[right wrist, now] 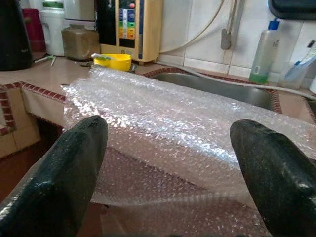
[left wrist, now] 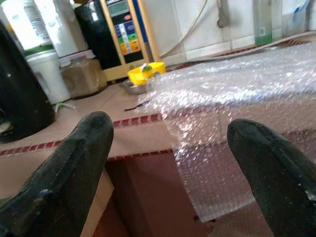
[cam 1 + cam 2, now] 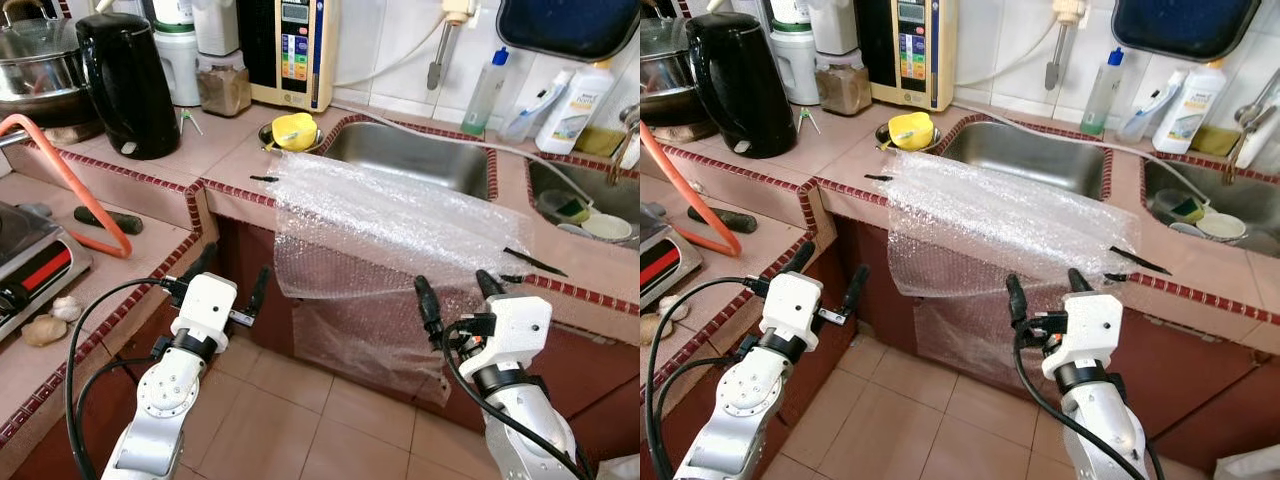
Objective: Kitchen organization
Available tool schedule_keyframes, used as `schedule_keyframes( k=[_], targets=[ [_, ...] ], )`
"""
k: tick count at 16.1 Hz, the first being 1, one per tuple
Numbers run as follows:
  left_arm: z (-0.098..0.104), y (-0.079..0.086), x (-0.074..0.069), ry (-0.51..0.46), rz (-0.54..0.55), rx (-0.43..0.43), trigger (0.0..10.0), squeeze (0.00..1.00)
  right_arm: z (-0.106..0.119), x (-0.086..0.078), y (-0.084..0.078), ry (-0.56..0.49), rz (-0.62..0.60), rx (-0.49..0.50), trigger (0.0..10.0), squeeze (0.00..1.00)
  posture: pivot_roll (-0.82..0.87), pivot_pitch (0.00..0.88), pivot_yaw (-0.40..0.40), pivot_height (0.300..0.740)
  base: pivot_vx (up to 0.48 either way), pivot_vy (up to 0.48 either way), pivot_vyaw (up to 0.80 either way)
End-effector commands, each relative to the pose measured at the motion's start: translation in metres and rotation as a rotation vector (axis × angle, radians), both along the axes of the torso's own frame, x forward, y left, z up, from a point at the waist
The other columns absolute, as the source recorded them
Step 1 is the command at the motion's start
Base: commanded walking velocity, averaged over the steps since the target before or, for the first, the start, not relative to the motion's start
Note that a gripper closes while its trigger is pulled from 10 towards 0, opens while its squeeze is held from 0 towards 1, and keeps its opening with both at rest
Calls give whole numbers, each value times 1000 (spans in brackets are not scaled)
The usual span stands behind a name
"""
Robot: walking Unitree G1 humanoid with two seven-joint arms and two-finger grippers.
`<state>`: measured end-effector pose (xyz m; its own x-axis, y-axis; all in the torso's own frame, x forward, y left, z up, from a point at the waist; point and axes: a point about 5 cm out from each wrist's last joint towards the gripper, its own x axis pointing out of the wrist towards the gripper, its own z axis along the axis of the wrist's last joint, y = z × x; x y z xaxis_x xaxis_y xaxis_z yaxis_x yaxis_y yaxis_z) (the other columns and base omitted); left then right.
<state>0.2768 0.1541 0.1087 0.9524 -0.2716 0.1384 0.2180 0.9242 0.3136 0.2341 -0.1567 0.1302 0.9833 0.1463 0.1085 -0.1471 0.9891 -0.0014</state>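
Note:
A clear sheet of bubble wrap (image 3: pixel 385 225) lies over the tiled counter edge in front of the steel sink (image 3: pixel 420 155) and hangs down the cabinet front. My left gripper (image 3: pixel 228 285) is open, low beside the counter's corner, left of the sheet and apart from it. My right gripper (image 3: pixel 458 288) is open just before the hanging part, at its right half, with nothing between its fingers. The bubble wrap (image 1: pixel 173 118) shows through the gap between the right fingers (image 1: pixel 64 173). The left wrist view shows the sheet's (image 2: pixel 232 94) left edge past a fingertip (image 2: pixel 69 173).
A black kettle (image 3: pixel 125 85), a jar (image 3: pixel 222 85) and a microwave oven (image 3: pixel 290 50) stand at the back left. A yellow bowl (image 3: pixel 293 130) sits by the sink. An orange hose (image 3: pixel 75 185) crosses the left counter by a stove (image 3: pixel 30 265). Bottles (image 3: pixel 575 105) stand at the right.

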Motion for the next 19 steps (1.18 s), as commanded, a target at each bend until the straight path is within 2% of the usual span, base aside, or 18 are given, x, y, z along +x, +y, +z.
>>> schedule_keyframes(
  k=[1,10,16,19],
  targets=[
    [5,-4,0,-16,-16,-9,10000,0,7,0,-1,-22,9,-4,10000,0,177,0,-77,740,315,0,0],
    [6,-7,2,-20,-18,-29,10000,0,6,7,2,-14,45,-11,10000,0,195,0,-90,740,391,0,0],
    [0,-14,1,-2,-34,-29,10000,0,3,6,0,-8,50,-27,10000,0,188,0,-91,740,405,0,568],
    [3,-19,8,-14,-62,-20,10000,0,9,15,2,-38,40,-22,10000,0,191,0,-85,740,0,0,0]
  ],
)
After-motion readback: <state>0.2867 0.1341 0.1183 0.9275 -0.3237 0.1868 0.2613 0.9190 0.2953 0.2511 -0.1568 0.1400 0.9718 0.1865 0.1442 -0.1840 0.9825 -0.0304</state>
